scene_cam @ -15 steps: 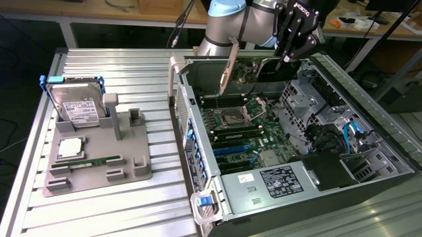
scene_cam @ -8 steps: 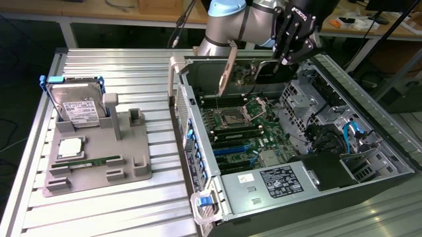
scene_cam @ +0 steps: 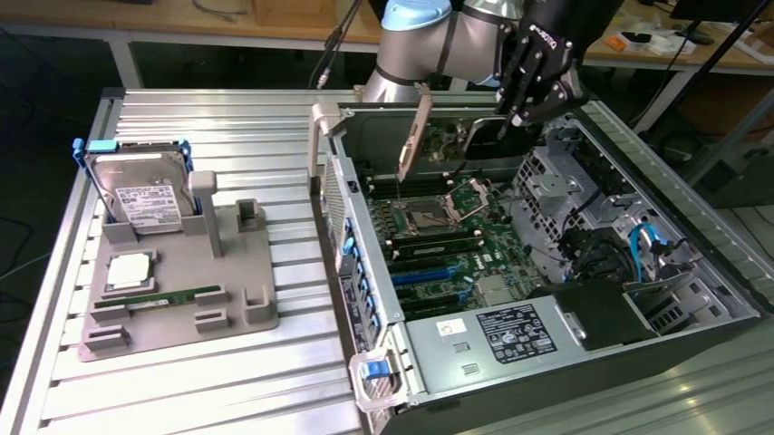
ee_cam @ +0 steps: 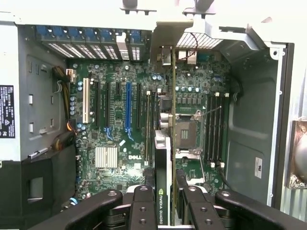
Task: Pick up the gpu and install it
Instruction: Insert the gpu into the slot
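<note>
Exterior view: the jaws are closed narrowly on the gpu (scene_cam: 416,138), holding it on edge above the motherboard (scene_cam: 448,236) inside the open computer case (scene_cam: 677,227). A grey fixture (scene_cam: 181,299) on the tabletop (scene_cam: 242,390) carries a hard drive (scene_cam: 143,195).

Wrist view: the gpu (ee_cam: 162,163) is seen edge-on, clamped between the jaws. Its silver bracket end is near the case's rear slot covers (ee_cam: 96,45).

Open room is being left above the motherboard (scene_cam: 454,240), being narrowed by the hanging gpu (scene_cam: 415,136), the drive cage (scene_cam: 563,177) and the case wall (scene_cam: 343,195).
</note>
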Motion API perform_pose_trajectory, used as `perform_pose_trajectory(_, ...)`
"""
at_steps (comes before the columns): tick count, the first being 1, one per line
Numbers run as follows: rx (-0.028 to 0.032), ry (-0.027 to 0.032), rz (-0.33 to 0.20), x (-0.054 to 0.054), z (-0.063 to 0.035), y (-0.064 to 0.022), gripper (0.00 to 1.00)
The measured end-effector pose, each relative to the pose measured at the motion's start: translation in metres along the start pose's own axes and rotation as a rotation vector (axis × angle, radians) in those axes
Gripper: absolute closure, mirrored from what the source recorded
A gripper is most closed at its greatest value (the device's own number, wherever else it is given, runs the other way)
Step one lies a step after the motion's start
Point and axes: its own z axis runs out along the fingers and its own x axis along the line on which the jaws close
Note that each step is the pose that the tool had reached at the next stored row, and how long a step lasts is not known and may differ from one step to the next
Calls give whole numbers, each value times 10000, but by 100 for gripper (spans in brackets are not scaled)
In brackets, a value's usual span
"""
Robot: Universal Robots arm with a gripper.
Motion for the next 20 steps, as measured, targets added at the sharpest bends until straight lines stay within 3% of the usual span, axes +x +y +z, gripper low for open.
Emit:
perform_pose_trajectory(5, 0, -11, 1, 1, 13, 0, 73)
perform_pose_trajectory(8, -1, 28, -2, 0, 15, -1, 73)
perform_pose_trajectory(13, -2, 32, 0, 0, 15, 0, 73)
perform_pose_trajectory(20, -1, 31, 0, 11, 123, 0, 73)
